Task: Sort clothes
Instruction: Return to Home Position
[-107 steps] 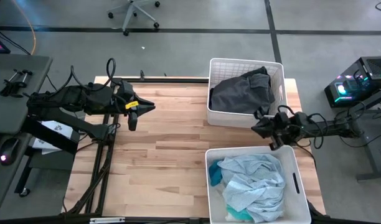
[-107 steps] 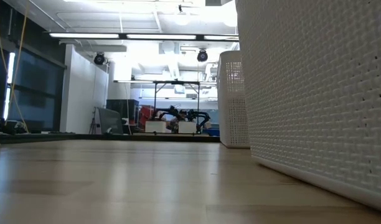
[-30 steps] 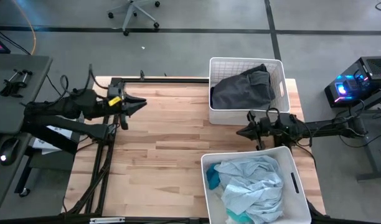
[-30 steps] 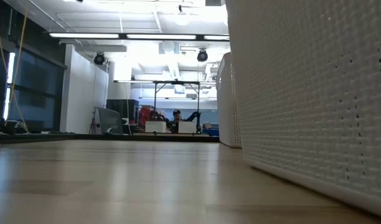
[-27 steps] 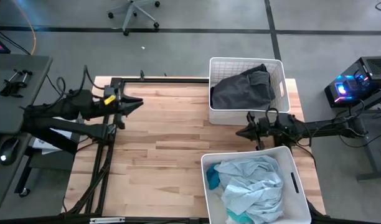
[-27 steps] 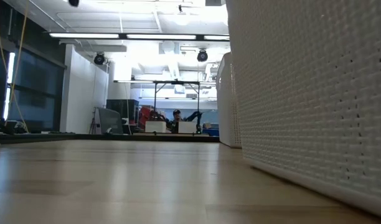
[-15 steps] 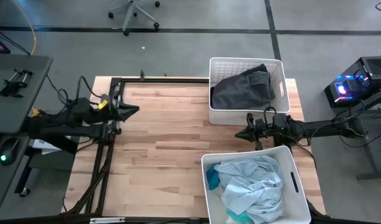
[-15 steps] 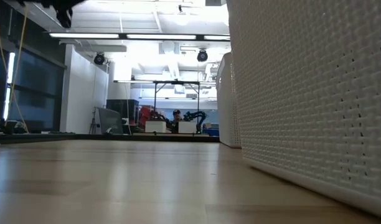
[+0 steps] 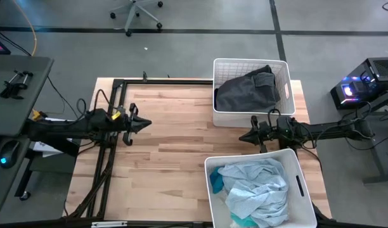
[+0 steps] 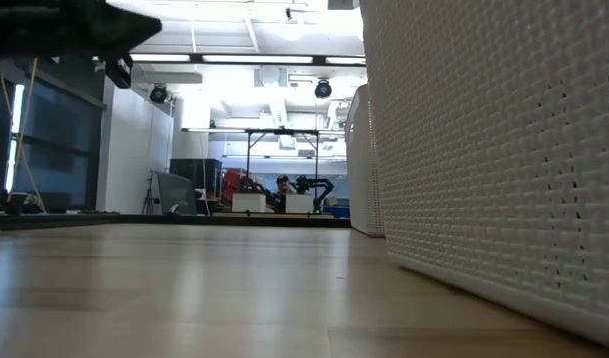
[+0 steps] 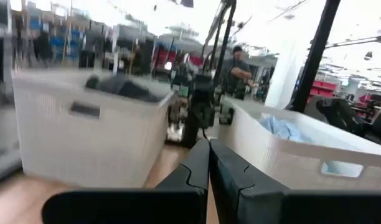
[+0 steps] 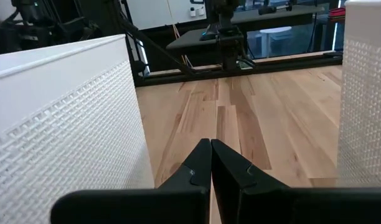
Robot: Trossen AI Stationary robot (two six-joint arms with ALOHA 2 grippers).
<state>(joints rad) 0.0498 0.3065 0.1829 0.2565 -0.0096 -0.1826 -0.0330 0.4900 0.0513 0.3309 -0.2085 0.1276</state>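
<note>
Dark clothes (image 9: 248,92) sit in the far bin (image 9: 251,61), pale clothes (image 9: 254,190) in the near bin (image 9: 226,158). My left claw (image 9: 145,124) and right claw (image 9: 243,136) are closed, empty. I'd draw the right straight back, nudging neither bin.

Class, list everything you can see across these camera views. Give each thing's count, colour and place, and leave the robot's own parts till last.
Table: one, light wood, centre.
Far bin: one, white, table's far right corner.
Near bin: one, white, table's near right corner.
Dark clothes: one heap, charcoal and black, in the far bin.
Light clothes: one heap, pale blue with some teal, in the near bin.
Office chair: one, grey, on the floor beyond the table.
Person: one, dark clothing, in the room behind.
Left gripper: black, shut, empty, over the table's left part.
Right gripper: black, shut, empty, between the bins.
</note>
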